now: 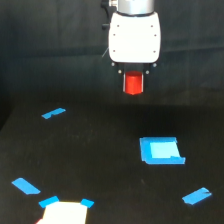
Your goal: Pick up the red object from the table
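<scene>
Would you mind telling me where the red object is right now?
In the exterior view the red object sits between the fingers of the gripper, upper centre, lifted above the table and up from the blue square.

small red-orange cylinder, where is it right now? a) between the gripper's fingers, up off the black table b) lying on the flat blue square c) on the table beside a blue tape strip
a: the small red-orange cylinder sits between the fingers of the white gripper, clear above the matte black table and the flat blue square.
</scene>
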You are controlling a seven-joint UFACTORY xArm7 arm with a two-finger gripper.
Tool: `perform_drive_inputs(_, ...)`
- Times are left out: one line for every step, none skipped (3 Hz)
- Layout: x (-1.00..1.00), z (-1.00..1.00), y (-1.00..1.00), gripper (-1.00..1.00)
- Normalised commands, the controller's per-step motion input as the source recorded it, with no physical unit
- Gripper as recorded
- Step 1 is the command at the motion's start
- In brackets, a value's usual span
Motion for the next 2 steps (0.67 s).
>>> perform_drive_inputs(-0.23, 0.57, 0.28, -1.00)
perform_drive_inputs(-0.14, 0.40, 0.38, -0.97)
